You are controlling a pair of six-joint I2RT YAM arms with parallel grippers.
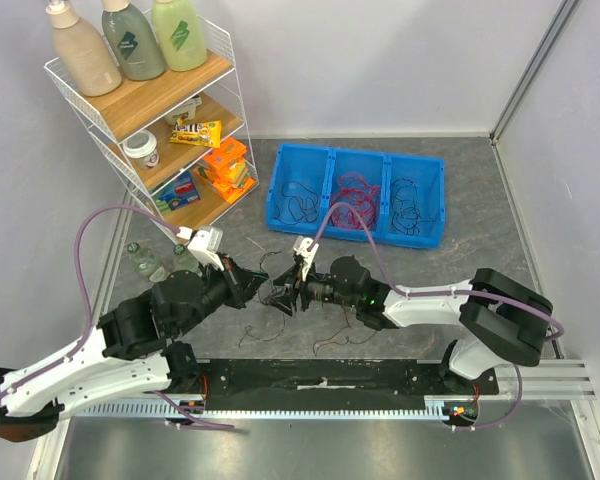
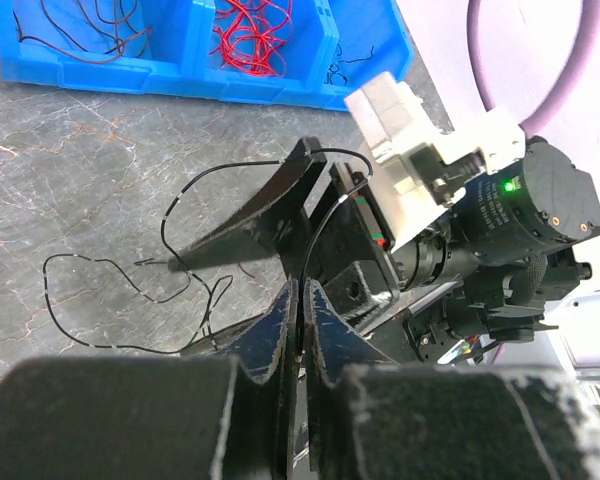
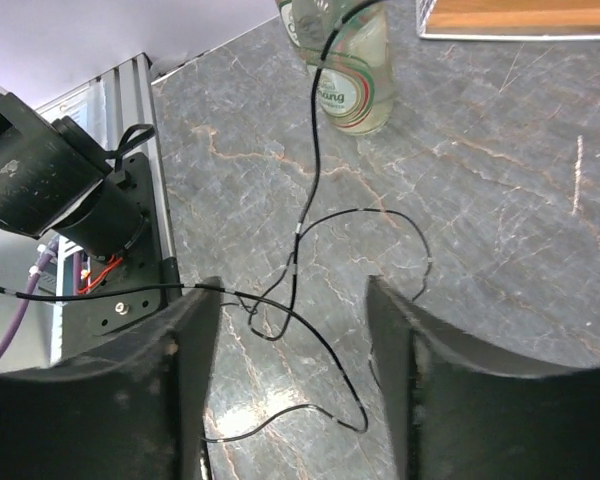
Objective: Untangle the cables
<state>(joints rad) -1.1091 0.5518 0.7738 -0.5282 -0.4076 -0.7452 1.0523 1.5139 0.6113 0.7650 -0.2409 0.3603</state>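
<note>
Black cable (image 2: 312, 238) lengthwise from left jaws

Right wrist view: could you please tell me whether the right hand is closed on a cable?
No, the right hand is wide open, with a black cable and the table visible in the gap.

Loose cables (image 1: 278, 300) lie at the centre of the table (image 1: 500, 200). The left gripper (image 1: 261, 291) is at their 9 o'clock and the right gripper (image 1: 293, 285) at their 3 o'clock, tip to tip. The bin (image 1: 350, 232) sits at 1 o'clock, with more cables in each of its three compartments. The rack (image 1: 165, 90) stands at 10 o'clock with three bottles (image 1: 130, 45) on its top shelf. Two more bottles (image 1: 145, 262) stand on the table at 9 o'clock, by the rack's foot.
</note>
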